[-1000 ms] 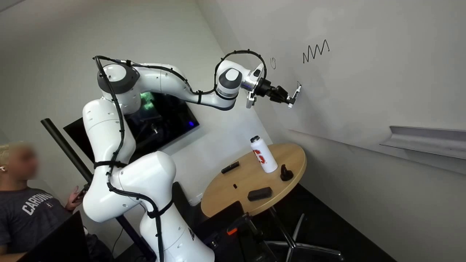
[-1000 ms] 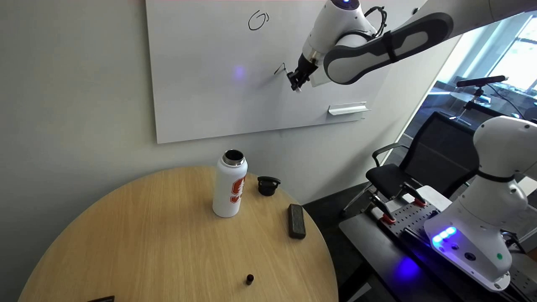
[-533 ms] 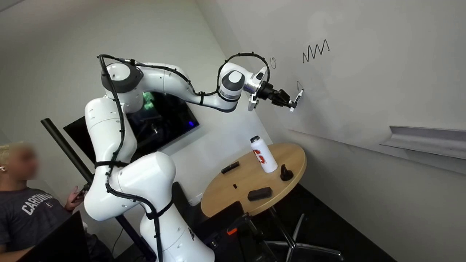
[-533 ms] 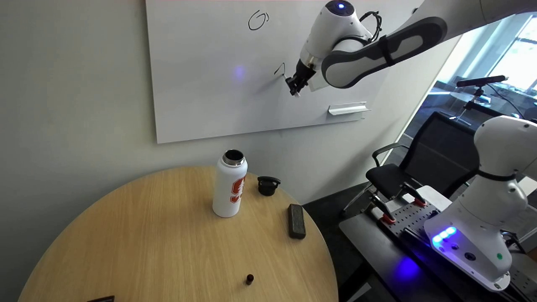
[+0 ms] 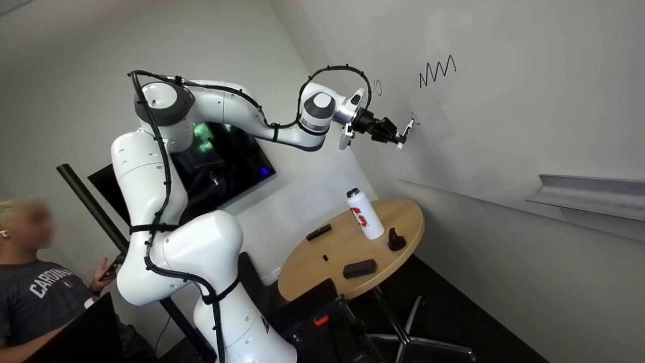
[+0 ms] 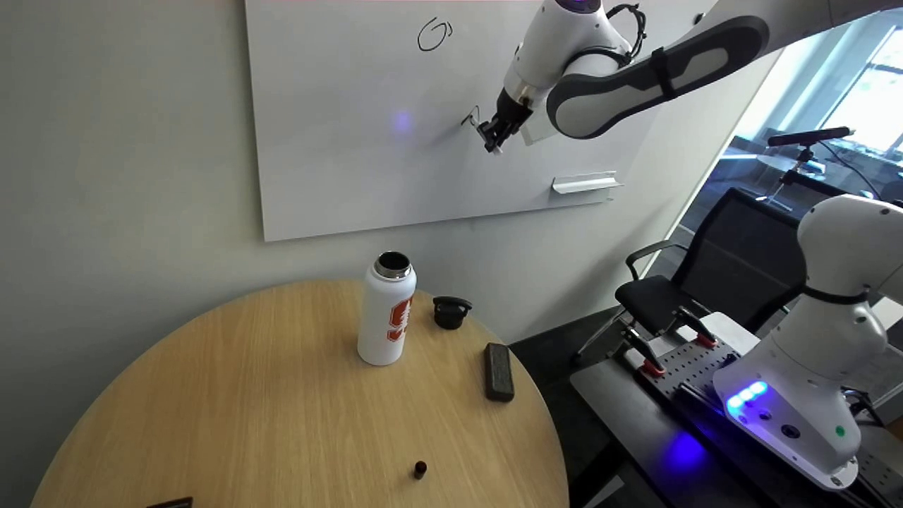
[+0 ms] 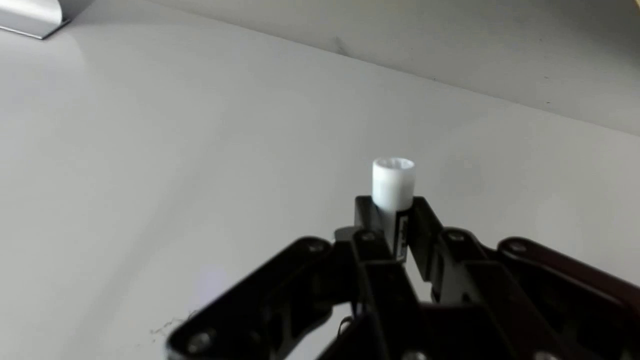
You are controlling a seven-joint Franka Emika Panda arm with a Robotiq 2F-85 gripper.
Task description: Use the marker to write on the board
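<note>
Gripper: closed around the marker, which slants to the board; touching, I cannot tell | round scribble: eleven o'clock from there | I advise: press lightly, draw slowly

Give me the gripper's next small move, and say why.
Probably slide the marker a short way along the board with light pressure: the gripper is shut around it, and its board-side end appears right at the small black mark. Whether it actually touches, I can't tell.
</note>
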